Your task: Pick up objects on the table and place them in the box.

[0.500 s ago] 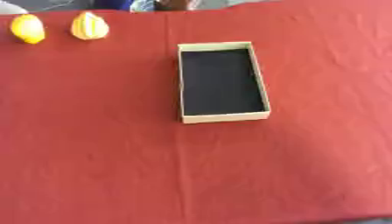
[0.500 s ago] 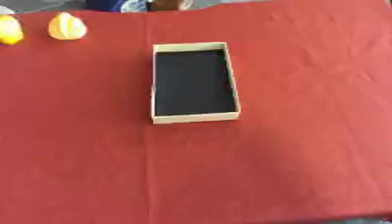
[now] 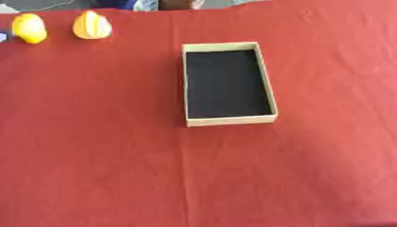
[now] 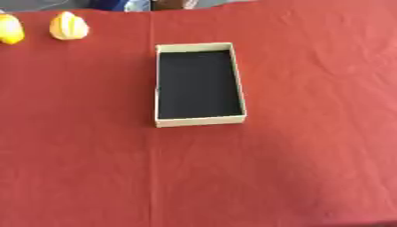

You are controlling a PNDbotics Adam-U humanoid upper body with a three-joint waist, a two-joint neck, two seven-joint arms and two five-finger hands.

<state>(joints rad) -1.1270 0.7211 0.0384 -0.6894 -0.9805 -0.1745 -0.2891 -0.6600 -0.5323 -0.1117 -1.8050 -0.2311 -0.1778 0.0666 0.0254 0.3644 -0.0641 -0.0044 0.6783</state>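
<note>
Red cloth (image 3: 101, 155) covers the whole table. Near its centre lies the box (image 3: 188, 84), an open tan tray with a black floor and nothing inside it. Two yellow objects sit at the far left edge, well apart from the box: the outer yellow object (image 3: 29, 28) and the inner yellow object (image 3: 91, 25), just beside each other. Of the robot hands only the tip of the left one appears, at the left edge of the left eye view, so their opening cannot be told. Judged step: the first reach. Use the left hand, take the inner object first, close around its widest part, lift clear, and release low over the black floor.
</note>
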